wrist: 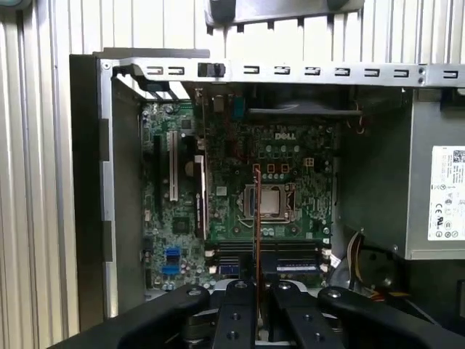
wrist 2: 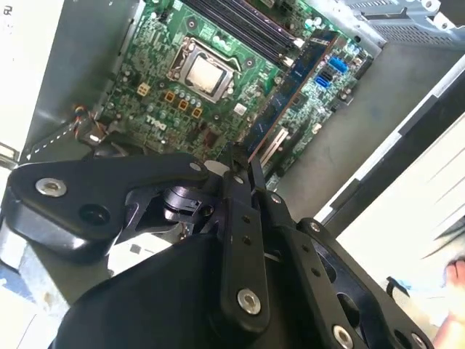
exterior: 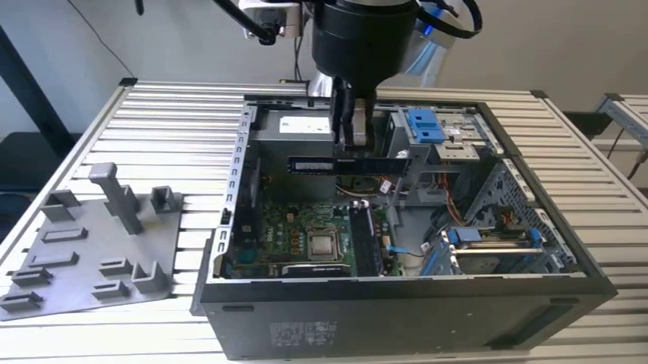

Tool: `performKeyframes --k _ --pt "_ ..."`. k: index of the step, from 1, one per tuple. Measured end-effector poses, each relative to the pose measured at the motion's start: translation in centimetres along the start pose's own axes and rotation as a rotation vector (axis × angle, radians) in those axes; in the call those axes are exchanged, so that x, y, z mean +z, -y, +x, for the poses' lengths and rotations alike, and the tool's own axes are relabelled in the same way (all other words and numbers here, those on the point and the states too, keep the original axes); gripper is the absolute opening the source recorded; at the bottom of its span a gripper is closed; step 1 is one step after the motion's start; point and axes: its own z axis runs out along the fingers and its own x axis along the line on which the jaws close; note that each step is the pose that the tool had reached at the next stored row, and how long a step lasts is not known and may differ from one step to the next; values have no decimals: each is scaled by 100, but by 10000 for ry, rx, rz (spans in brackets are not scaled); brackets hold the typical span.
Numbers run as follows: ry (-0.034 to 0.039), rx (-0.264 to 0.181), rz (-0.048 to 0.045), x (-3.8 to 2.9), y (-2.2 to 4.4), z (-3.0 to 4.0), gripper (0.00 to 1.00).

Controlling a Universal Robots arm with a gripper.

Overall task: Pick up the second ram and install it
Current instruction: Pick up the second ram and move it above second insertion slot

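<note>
The second ram (exterior: 350,164), a long thin dark stick, hangs level above the open computer case (exterior: 405,303), roughly over its middle. My gripper (exterior: 351,154) comes straight down from above and is shut on the stick's middle. In the second wrist view the ram (wrist 2: 290,87) runs away from the gripper (wrist 2: 243,163) over the green motherboard (wrist 2: 152,123). In the first wrist view the ram (wrist: 256,218) appears edge-on as a thin line rising from the gripper (wrist: 256,291). The black memory slots (exterior: 365,236) lie below, beside the processor (exterior: 324,245).
A grey tray (exterior: 61,299) with upright posts, the tallest one (exterior: 117,193), lies on the slatted table at the exterior view's left. Inside the case are a power supply (wrist: 436,189), blue drive brackets (exterior: 423,125) and loose cables (exterior: 445,189).
</note>
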Motion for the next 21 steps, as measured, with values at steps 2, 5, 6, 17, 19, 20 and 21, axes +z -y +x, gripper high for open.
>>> performKeyframes --k 2,5,6,17,19,20,21 --pt "0 114 4 0 15 0 14" --pt "-1 148 4 0 114 -3 14" --pt "0 149 3 1 153 -3 14" --pt "-2 149 -9 2 566 -12 14" --pt "-1 149 -8 2 580 -12 14" --pt "-1 149 -8 2 580 -12 14" --pt "-1 150 -7 2 580 -12 14"
